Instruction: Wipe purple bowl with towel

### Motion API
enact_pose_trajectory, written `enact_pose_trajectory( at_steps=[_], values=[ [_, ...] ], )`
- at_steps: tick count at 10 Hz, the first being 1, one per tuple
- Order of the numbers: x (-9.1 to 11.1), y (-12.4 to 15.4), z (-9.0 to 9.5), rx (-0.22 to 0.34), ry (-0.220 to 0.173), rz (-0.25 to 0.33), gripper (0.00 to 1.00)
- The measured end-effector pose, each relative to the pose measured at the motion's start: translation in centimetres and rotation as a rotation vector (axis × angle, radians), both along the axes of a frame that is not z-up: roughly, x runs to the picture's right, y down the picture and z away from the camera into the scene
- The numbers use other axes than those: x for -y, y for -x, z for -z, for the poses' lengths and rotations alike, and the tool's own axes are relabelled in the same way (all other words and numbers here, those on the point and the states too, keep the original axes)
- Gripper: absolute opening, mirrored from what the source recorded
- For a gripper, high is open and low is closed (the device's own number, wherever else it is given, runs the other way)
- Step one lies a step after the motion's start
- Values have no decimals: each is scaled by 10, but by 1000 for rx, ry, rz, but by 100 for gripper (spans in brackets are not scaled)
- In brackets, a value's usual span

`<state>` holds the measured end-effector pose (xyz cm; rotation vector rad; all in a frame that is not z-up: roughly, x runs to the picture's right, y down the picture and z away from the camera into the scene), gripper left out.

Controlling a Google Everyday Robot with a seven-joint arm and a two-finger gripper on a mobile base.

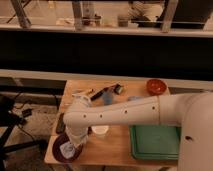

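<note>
Where the worktop (116,146) ends at its near left corner, we see the bowl (56,153), mouth up, with the towel (65,148) inside; the gripper (73,142) is over the towel, and we cannot tell its grip.

A white robot arm (125,112) reaches from the right across a light wooden table (112,145). Its gripper (71,142) is down at the table's front left corner, over a round purple bowl (56,151) that holds a pale blue towel (65,149). A small white cup (100,131) stands just beside the arm, a green rectangular tray (155,141) lies at the front right, and an orange-red round bowl (156,86) sits at the far right corner
</note>
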<state>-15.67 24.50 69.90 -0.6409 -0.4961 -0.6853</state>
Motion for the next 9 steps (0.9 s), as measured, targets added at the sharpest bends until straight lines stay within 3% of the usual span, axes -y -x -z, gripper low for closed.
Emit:
enact_pose_trajectory(
  at_steps=[4, 9],
  values=[
    [18, 33, -12, 44, -22, 30, 11],
    [3, 69, -17, 127, -3, 66, 11]
  ],
)
